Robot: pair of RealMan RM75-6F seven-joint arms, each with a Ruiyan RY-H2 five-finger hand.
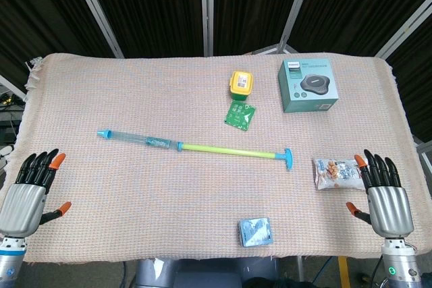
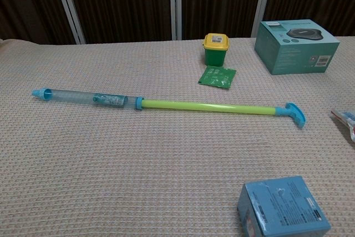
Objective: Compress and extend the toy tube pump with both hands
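- The long toy tube pump [image 1: 196, 146], clear blue barrel and lime rod, lies crosswise ahead, between my 2 hands.
- My left hand [image 1: 27, 193] is nearer the barrel, my right hand [image 1: 385, 197] nearer the handle; fingers spread, holding nothing.

We see a pump [image 1: 196, 146] with a clear blue barrel, lime-green rod and blue handle on a table [image 1: 135, 85] clothed in pinkish-beige waffle weave. A yellow-lidded green tub [image 1: 241, 85], teal box [image 1: 308, 84], green sachet [image 1: 240, 114].

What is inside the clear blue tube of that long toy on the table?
Inside the clear tube a darker teal patch shows near the collar; whether it is a piston or a label is unclear. The yellow-green rod is mostly drawn out.
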